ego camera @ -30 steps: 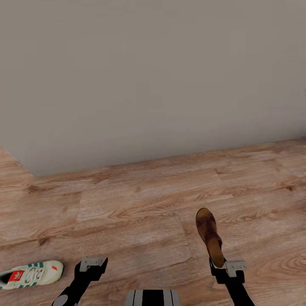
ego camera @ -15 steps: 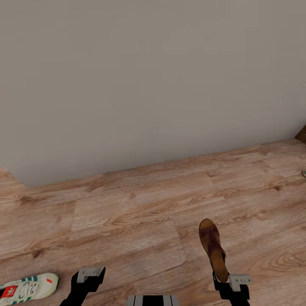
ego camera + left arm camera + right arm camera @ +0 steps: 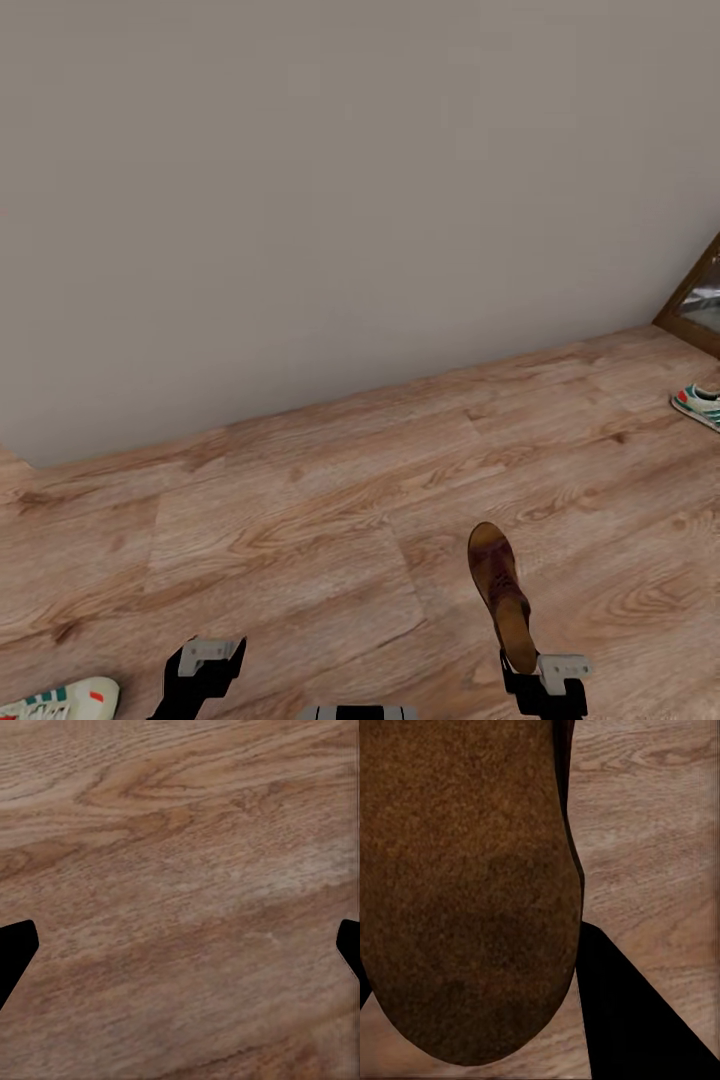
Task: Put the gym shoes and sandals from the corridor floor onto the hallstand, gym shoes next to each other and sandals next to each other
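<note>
Sandal (image 3: 500, 590) stays clamped in my right gripper (image 3: 545, 672) at lower right as my view swings; left gripper (image 3: 207, 660) hangs wide, empty. A gym shoe (image 3: 700, 405) enters at right edge, another (image 3: 55, 700) slips toward lower left.

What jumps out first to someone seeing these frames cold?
The brown sandal stands out: it is held by the right gripper low in the head view, sticking forward over the wood floor. A big blank grey wall takes up the upper half. Two gym shoes lie on the floor at opposite edges, one beside the open left gripper, the other at far right near a dark wooden frame.
</note>
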Robot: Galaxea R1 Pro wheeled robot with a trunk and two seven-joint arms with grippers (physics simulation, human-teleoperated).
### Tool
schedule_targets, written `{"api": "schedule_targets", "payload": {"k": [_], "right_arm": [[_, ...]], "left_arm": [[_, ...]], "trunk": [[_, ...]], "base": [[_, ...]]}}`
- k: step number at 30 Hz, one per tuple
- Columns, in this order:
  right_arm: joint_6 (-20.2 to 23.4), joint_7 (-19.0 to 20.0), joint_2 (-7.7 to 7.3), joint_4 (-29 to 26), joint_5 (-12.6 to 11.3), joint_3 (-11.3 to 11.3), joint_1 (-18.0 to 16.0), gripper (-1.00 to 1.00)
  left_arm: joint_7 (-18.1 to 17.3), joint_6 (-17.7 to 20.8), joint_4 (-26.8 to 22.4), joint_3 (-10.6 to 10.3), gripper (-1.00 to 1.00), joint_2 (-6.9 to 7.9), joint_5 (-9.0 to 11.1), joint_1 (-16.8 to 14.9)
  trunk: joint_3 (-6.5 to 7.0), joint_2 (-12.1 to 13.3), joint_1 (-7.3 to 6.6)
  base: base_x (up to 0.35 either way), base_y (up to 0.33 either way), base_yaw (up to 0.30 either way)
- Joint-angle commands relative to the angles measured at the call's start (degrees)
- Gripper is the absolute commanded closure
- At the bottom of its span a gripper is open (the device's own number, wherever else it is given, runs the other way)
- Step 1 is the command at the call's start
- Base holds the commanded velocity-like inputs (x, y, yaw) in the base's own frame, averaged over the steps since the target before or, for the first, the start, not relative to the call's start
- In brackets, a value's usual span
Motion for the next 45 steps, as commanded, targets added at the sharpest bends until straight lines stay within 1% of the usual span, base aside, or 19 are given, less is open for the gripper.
{"api": "schedule_targets", "payload": {"k": [1, 8, 16, 27, 45], "right_arm": [[-0.15, -0.02, 0.04, 0.16, 0.40, -0.20, -0.04, 1.00], [-0.21, -0.01, 0.05, 0.35, 0.39, -0.20, -0.04, 1.00], [-1.71, -0.05, 0.05, 0.59, 0.46, -0.20, -0.04, 1.00], [-2.17, -0.05, 0.03, 0.89, 0.40, -0.20, -0.04, 1.00], [-2.61, -0.05, -0.01, 0.92, 0.42, -0.20, -0.04, 1.00]], "left_arm": [[-0.54, -0.12, 0.06, 0.22, -1.00, -0.02, 0.31, 0.00], [-0.67, -0.34, 0.12, 0.14, -1.00, -0.27, 0.24, 0.02], [-0.71, -0.44, 0.12, 0.13, -1.00, -0.37, 0.29, 0.07], [-0.71, -0.44, 0.12, 0.13, -1.00, -0.38, 0.29, 0.08], [-0.71, -0.44, 0.12, 0.04, -1.00, -0.53, 0.17, 0.09]], "trunk": [[0.05, -0.01, -0.01], [0.58, -0.01, -0.01], [1.19, -0.01, -0.01], [0.04, -4.42, 2.41], [1.41, -4.42, 2.41]], "base": [[0.000, 0.000, -0.188], [0.000, 0.000, -0.196], [0.000, 0.000, -0.198], [0.000, 0.000, -0.198], [0.000, 0.000, -0.198]]}}
